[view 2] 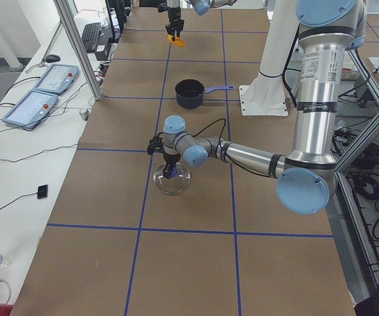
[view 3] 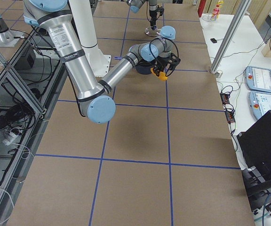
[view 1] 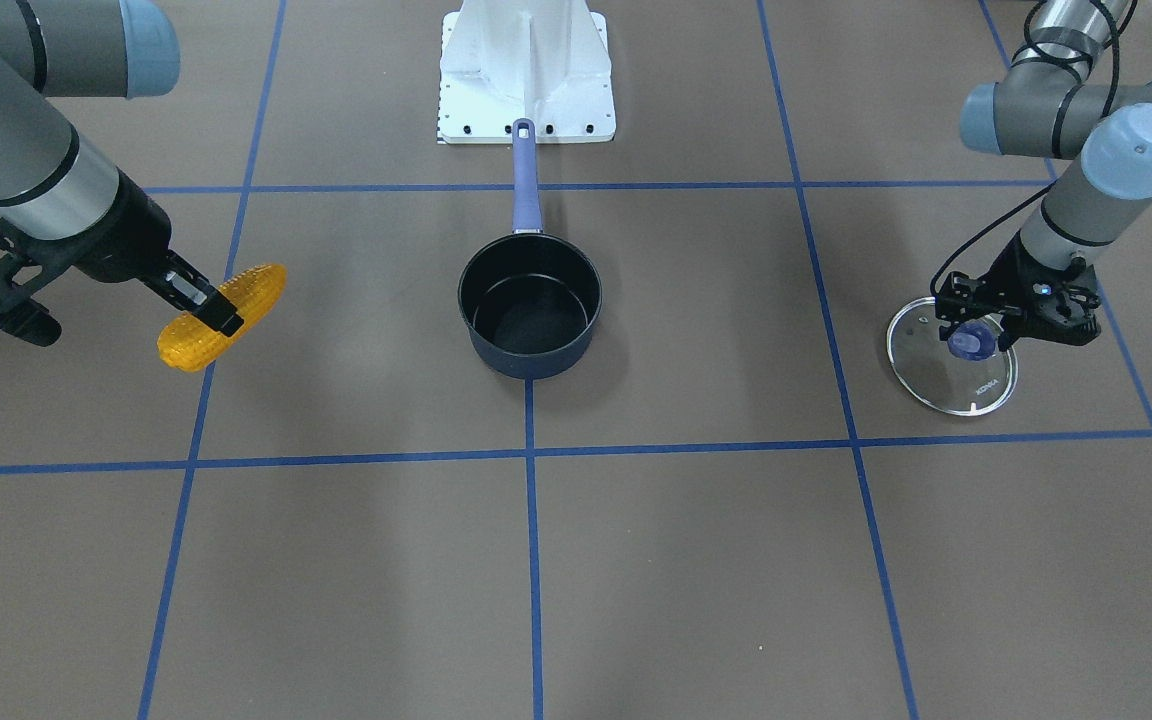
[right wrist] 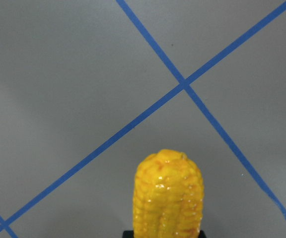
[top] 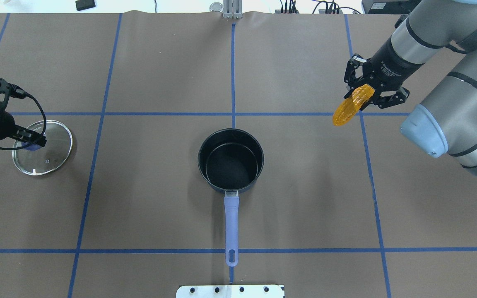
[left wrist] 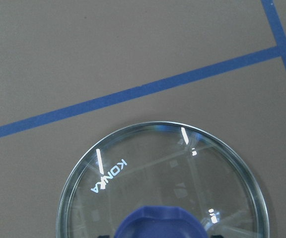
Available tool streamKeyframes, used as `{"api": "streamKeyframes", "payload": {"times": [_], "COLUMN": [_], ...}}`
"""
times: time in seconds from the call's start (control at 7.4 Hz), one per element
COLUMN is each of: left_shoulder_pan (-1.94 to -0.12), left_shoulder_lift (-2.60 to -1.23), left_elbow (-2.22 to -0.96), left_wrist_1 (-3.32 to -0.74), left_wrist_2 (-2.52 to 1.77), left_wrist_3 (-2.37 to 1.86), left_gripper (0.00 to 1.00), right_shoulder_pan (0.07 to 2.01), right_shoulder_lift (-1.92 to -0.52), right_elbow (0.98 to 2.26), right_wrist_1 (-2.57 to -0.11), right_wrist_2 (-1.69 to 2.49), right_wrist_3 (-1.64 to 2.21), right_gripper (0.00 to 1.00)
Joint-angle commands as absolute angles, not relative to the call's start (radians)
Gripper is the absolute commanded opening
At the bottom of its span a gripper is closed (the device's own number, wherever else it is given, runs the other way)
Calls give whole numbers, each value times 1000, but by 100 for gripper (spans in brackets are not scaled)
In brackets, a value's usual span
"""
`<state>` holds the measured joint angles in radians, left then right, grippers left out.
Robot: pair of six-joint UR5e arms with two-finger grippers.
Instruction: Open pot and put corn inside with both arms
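Note:
The pot [view 1: 531, 358] stands open in the middle of the table, black inside and empty [top: 231, 163], with its lavender handle [top: 231, 223] pointing at the robot base. My right gripper [top: 364, 93] is shut on the corn [top: 348, 108] and holds it above the table, off to the pot's far right. The corn also shows in the front view [view 1: 256, 290] and fills the bottom of the right wrist view [right wrist: 168, 196]. My left gripper [top: 35, 144] is opening around the blue knob of the glass lid [top: 50, 153], which sits low at the table far left of the pot.
The white base mount [view 1: 526, 70] stands just beyond the end of the pot handle. Blue tape lines divide the brown table cover into squares. In the left wrist view the lid [left wrist: 158, 173] lies below a tape line.

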<state>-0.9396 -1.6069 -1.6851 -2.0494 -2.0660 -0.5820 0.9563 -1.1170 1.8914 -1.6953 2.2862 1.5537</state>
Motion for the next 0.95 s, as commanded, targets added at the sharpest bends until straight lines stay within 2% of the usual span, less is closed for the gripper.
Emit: {"api": "streamKeyframes", "payload": {"times": [0.0,0.41,0.81], "left_shoulder_pan": [-1003,-1217,-1394], "left_shoulder_lift": [-1624,-1634,-1637], "left_elbow": [-1692,-1703,-1704], "left_wrist_1": [-2037,-1999,-1776], "left_wrist_2": [-2141,-2417,-2476], "left_wrist_3": [-581,-542,-196], "left_gripper": [94,97,97], "right_shoulder_pan": [911,751,605], "right_shoulder_lift": [-1080,-991,-910], "right_elbow": [1910,1911,1899], "right_wrist_1": [-1695,-1697,-1715], "right_wrist_2": [2275,2154,2062], "right_wrist_3": [1645,1799,1830], "right_gripper": [26,26,26]}}
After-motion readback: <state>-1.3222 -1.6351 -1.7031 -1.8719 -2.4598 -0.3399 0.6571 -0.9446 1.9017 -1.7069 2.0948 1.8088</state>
